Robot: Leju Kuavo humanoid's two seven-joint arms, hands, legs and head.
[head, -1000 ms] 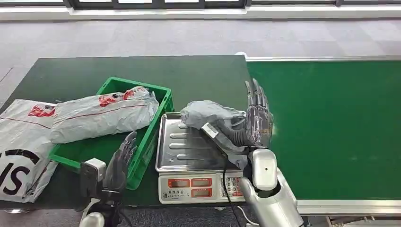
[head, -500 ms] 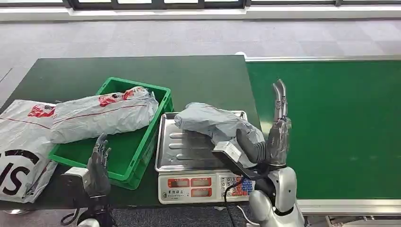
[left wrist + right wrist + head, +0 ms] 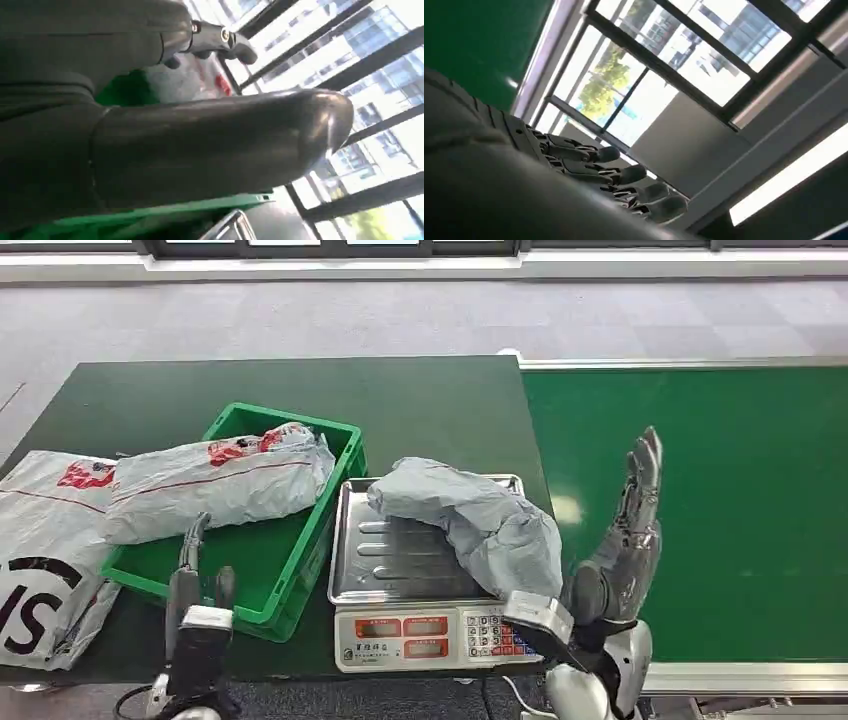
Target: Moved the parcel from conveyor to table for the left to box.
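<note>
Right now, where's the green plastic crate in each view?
Head view: green plastic crate sits left of centre on the dark table, beside the steel-topped scale.
Left wrist view: a green patch behind the left hand, likely the crate.
Right wrist view: not in it.
Shared landmark: the white bagged parcel with red print.

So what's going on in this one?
A grey parcel lies on the tray of a weighing scale, between the conveyor and a green crate holding another bagged parcel. The right robot hand is raised beside it, fingers open and holding nothing. The left robot hand hovers empty by the crate.
</note>
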